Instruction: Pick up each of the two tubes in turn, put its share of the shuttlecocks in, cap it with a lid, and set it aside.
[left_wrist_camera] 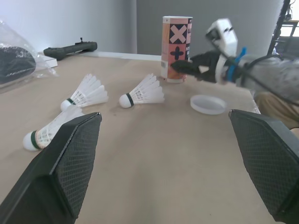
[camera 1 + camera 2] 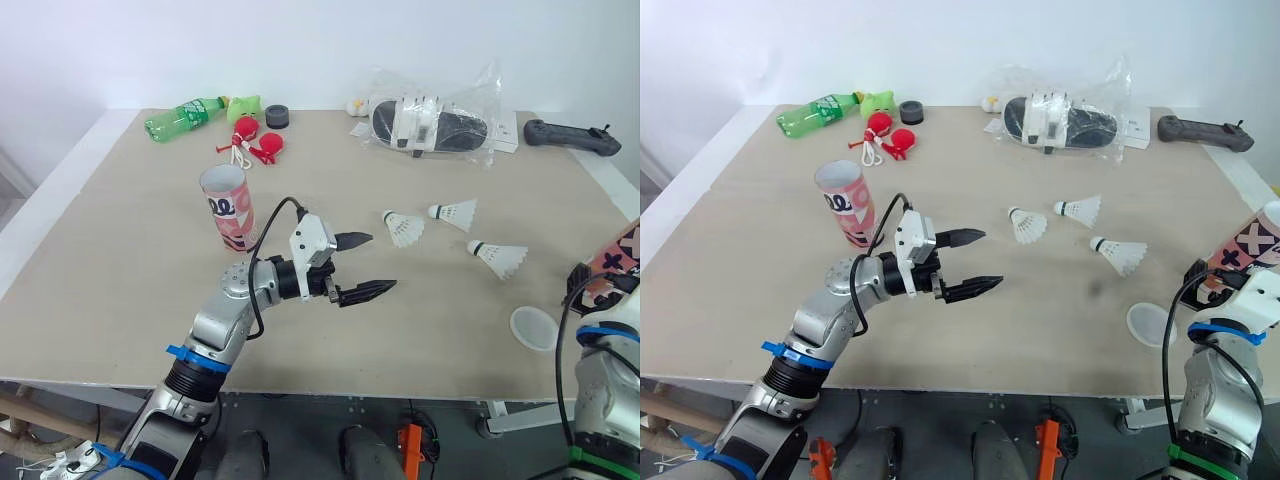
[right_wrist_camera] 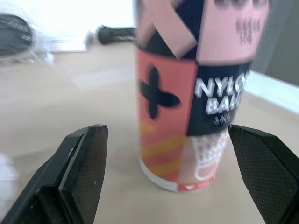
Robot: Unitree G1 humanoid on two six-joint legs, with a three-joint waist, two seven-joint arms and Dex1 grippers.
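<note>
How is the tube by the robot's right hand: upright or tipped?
Upright: the tube stands on its base on the table, in front of the open right hand.

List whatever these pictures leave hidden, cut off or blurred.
Right tube: in the head views, cut off by the right edge.
Same tube, right wrist view: top cut off, small print blurred.
Left tube: in the head views, its wall hides most of its inside.
Bag: crinkled plastic obscures what's inside.
</note>
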